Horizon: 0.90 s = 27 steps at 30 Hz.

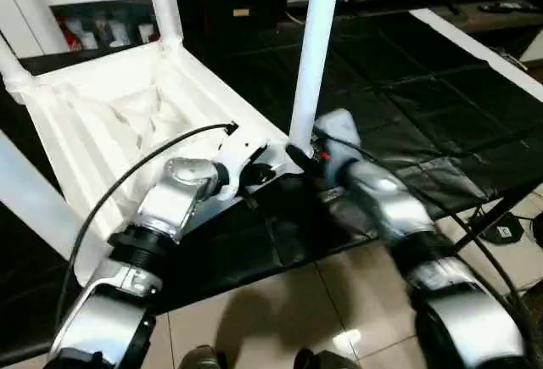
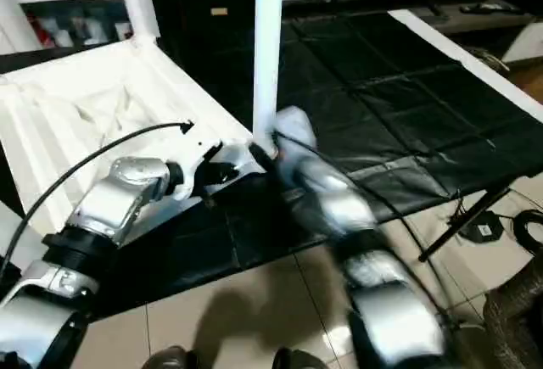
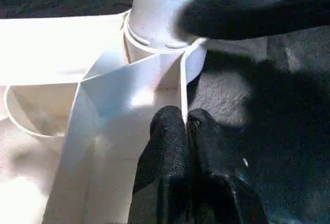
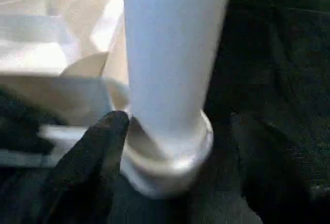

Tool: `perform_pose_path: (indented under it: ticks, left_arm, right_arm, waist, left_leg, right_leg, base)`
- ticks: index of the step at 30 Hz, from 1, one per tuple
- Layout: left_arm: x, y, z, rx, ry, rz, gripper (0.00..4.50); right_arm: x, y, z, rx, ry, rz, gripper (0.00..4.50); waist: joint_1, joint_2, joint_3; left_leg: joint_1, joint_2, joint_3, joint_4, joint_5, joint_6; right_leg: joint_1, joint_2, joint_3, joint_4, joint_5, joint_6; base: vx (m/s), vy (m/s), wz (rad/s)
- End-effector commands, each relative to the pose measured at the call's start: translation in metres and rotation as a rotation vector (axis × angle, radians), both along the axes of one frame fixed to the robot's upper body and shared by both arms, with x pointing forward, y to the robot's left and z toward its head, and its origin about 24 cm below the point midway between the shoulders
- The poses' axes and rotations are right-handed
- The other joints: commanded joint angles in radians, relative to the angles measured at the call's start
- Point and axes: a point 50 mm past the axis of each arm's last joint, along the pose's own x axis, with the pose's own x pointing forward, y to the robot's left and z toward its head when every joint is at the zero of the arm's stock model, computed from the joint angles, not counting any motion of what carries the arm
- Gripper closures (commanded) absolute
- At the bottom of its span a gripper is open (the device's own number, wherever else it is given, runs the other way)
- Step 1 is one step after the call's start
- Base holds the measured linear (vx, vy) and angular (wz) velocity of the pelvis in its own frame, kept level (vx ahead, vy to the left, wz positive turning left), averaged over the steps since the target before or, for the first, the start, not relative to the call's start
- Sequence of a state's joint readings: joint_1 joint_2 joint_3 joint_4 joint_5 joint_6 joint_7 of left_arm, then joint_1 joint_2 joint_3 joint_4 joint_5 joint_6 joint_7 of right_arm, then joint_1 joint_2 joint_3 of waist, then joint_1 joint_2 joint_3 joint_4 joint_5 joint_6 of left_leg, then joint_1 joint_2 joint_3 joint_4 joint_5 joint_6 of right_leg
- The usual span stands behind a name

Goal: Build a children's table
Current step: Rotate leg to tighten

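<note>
A: Where does the table top (image 1: 110, 123) lie?
B: Upside down, ribbed underside up, left half of the head frame, on a black quilted sheet (image 1: 399, 89) spread over the work surface. One leg (image 1: 316, 47) stands upright in the near right corner socket (image 3: 160, 54), centre frame. Another leg (image 1: 164, 0) rises at the far corner, upper left; a third (image 1: 34, 204) crosses the left edge.

A: Left gripper (image 3: 186, 126)?
B: Fingers pressed together, pinching the thin rim wall of the top just beside that socket, as the left wrist view shows.

A: Right gripper (image 4: 170, 147)?
B: At the base of the centre leg. One black finger (image 4: 98, 147) sits beside the socket collar, the other side is blurred; jaws look spread around the leg, contact cannot be told.

A: Surroundings?
B: White strip (image 1: 475, 47) along the sheet's far right edge. Beige tiled floor (image 1: 280, 318) bottom of frame. White cabinet (image 1: 76, 4) with glass doors upper left. Black cable (image 1: 127, 174) arcs over the left forearm.
</note>
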State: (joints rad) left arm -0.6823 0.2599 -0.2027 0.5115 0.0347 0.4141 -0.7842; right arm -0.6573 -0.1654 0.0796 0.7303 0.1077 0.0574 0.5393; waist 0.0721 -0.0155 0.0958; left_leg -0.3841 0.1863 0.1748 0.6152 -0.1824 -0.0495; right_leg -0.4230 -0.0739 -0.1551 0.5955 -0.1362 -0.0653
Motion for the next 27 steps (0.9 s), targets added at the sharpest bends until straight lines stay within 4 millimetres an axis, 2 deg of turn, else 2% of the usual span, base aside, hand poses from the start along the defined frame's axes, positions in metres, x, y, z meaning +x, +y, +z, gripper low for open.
perform_pose_path:
  ticks: [1, 2, 3, 5, 7, 9, 10, 12, 14, 17, 20, 22, 25, 26, 27]
  left_arm:
    - [0.008, -0.005, 0.025, -0.008, -0.109, -0.052, 4.5]
    - [0.007, -0.002, 0.022, 0.013, -0.098, -0.083, 4.5]
    - [0.007, -0.002, 0.022, 0.013, -0.098, -0.083, 4.5]
    - [0.004, 0.0, 0.018, 0.029, -0.086, -0.126, 4.5]
    - [-0.001, 0.001, 0.014, 0.035, -0.078, -0.218, 4.5]
    - [-0.008, 0.0, 0.011, 0.017, -0.084, -0.32, 4.5]
    - [-0.013, 0.001, 0.008, -0.004, -0.071, -0.384, 4.5]
    - [-0.019, 0.005, 0.002, 0.027, -0.044, -0.458, 4.5]
    - [-0.024, 0.007, -0.001, 0.045, -0.017, -0.511, 4.5]
    - [-0.029, 0.006, 0.001, 0.033, 0.0, -0.578, 4.5]
    - [-0.034, 0.006, 0.001, 0.04, 0.011, -0.639, 4.5]
    - [-0.036, 0.007, 0.001, 0.048, 0.015, -0.677, 4.5]
    - [-0.038, 0.008, 0.0, 0.061, 0.022, -0.712, 4.5]
    - [-0.038, 0.008, 0.0, 0.062, 0.023, -0.716, 4.5]
    - [-0.039, 0.008, 0.0, 0.063, 0.026, -0.721, 4.5]
  right_arm:
    - [-0.003, -0.007, 0.007, -0.001, -0.037, 0.057, 0.77]
    - [-0.013, -0.024, 0.007, -0.011, -0.043, 0.135, 0.77]
    - [-0.013, -0.024, 0.007, -0.011, -0.043, 0.135, 0.69]
    - [-0.02, -0.037, 0.009, -0.014, -0.044, 0.192, 0.56]
    - [-0.027, -0.05, 0.013, -0.022, -0.045, 0.236, 0.31]
    - [-0.031, -0.059, 0.016, -0.037, -0.045, 0.268, 0.18]
    - [-0.033, -0.063, 0.018, -0.052, -0.051, 0.3, 0.18]
    - [-0.036, -0.064, 0.02, -0.067, -0.044, 0.355, 0.05]
    - [-0.041, -0.063, 0.022, -0.078, -0.028, 0.434, 0.05]
    - [-0.046, -0.06, 0.022, -0.101, -0.013, 0.51, 0.05]
    - [-0.049, -0.056, 0.021, -0.118, -0.002, 0.58, 0.05]
    - [-0.052, -0.052, 0.02, -0.125, 0.007, 0.631, 0.05]
    - [-0.053, -0.046, 0.016, -0.121, 0.045, 0.69, 0.05]
    - [-0.053, -0.045, 0.015, -0.118, 0.055, 0.7, 0.33]
    - [-0.053, -0.043, 0.014, -0.114, 0.067, 0.712, 0.42]
  waist:
    - [0.003, 0.008, -0.104]
    - [0.005, 0.012, -0.101]
    - [0.009, 0.007, -0.101]
    - [0.013, 0.008, -0.103]
    - [0.017, 0.006, -0.099]
    - [0.021, 0.006, -0.101]
    - [0.023, 0.011, -0.101]
    - [0.027, 0.014, -0.098]
    - [0.039, 0.015, -0.098]
    - [0.045, 0.016, -0.095]
    - [0.047, 0.013, -0.092]
    - [0.046, 0.009, -0.094]
    - [0.045, 0.009, -0.094]
    - [0.043, 0.01, -0.095]
    - [0.043, 0.01, -0.096]
  left_leg:
    - [0.012, 0.051, -0.019, -0.06, -0.105, 0.086]
    - [0.013, 0.048, -0.018, -0.059, -0.119, 0.09]
    - [0.013, 0.047, -0.018, -0.059, -0.126, 0.094]
    - [0.014, 0.051, -0.02, -0.06, -0.122, 0.096]
    - [0.014, 0.048, -0.02, -0.061, -0.139, 0.103]
    - [0.016, 0.049, -0.021, -0.06, -0.14, 0.097]
    - [0.017, 0.051, -0.021, -0.061, -0.142, 0.092]
    - [0.027, 0.055, -0.019, -0.062, -0.164, 0.083]
    - [0.03, 0.061, -0.02, -0.065, -0.181, 0.078]
    - [0.034, 0.066, -0.02, -0.068, -0.208, 0.068]
    - [0.037, 0.062, -0.022, -0.072, -0.246, 0.045]
    - [0.032, 0.06, -0.024, -0.071, -0.234, 0.046]
    - [0.033, 0.058, -0.023, -0.07, -0.23, 0.047]
    - [0.033, 0.057, -0.023, -0.07, -0.226, 0.047]
    - [0.033, 0.057, -0.022, -0.069, -0.223, 0.048]
  right_leg:
    - [0.086, -0.096, 0.081, -0.067, -0.217, -0.141]
    - [0.085, -0.091, 0.078, -0.076, -0.246, -0.129]
    - [0.088, -0.09, 0.077, -0.078, -0.253, -0.116]
    - [0.085, -0.092, 0.077, -0.074, -0.262, -0.121]
    - [0.086, -0.09, 0.075, -0.084, -0.293, -0.104]
    - [0.084, -0.092, 0.074, -0.085, -0.31, -0.104]
    - [0.083, -0.093, 0.074, -0.085, -0.314, -0.107]
    - [0.074, -0.091, 0.075, -0.089, -0.333, -0.113]
    - [0.075, -0.091, 0.074, -0.086, -0.33, -0.123]
    - [0.072, -0.096, 0.077, -0.086, -0.343, -0.129]
    - [0.079, -0.101, 0.075, -0.097, -0.416, -0.111]
    - [0.084, -0.102, 0.073, -0.099, -0.438, -0.091]
    - [0.082, -0.101, 0.072, -0.101, -0.455, -0.08]
    - [0.083, -0.101, 0.07, -0.102, -0.462, -0.076]
    - [0.082, -0.1, 0.071, -0.102, -0.458, -0.078]
  base:
    - [0.0, 0.0, 0.0]
    - [0.0, 0.0, 0.0]
    - [0.0, 0.0, 0.0]
    - [0.0, 0.0, 0.0]
    - [0.0, 0.0, 0.0]
    - [0.0, 0.0, 0.0]
    - [0.0, 0.0, 0.0]
    - [0.0, 0.0, 0.0]
    - [0.0, 0.0, 0.0]
    - [0.0, 0.0, 0.0]
    - [0.0, 0.0, 0.0]
    - [0.0, 0.0, 0.0]
    - [0.0, 0.0, 0.0]
    - [0.0, 0.0, 0.0]
    - [0.0, 0.0, 0.0]
